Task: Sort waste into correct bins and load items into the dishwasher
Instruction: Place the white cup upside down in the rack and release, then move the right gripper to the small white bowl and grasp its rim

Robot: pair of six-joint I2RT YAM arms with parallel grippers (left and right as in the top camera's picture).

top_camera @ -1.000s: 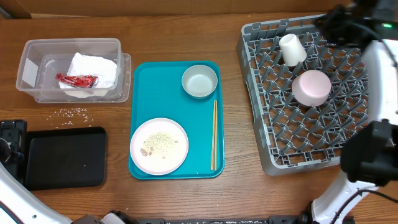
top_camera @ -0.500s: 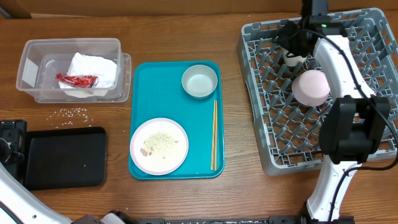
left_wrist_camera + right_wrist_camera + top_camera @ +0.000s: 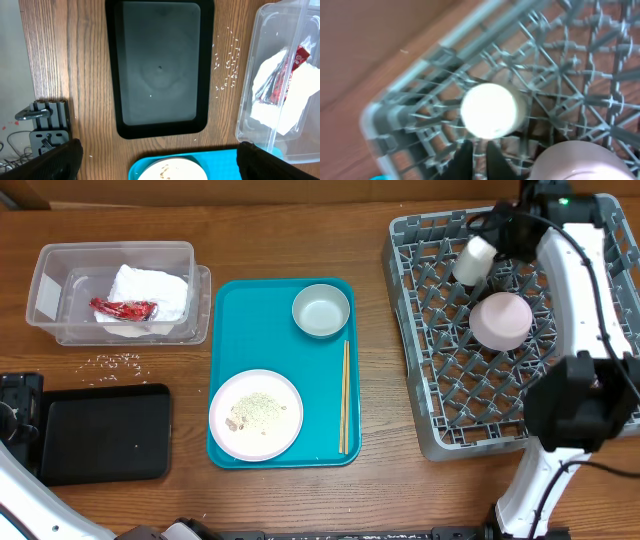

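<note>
Cup (image 3: pixel 473 260) lies tilted among the pegs of the dish rack (image 3: pixel 440 442), beside the upturned pink bowl (image 3: pixel 500 320); it looks light, hard, slick, chippable, so pinch across its wall. Your right hand (image 3: pixel 505 235) hovers by it, grip unreadable; left hand (image 3: pixel 160 147) spread wide. Clear tub (image 3: pixel 40 290) holds napkin (image 3: pixel 150 288) and red wrapper (image 3: pixel 124 308); plate (image 3: pixel 285 435) carries rice scraps (image 3: pixel 258 410)
</note>
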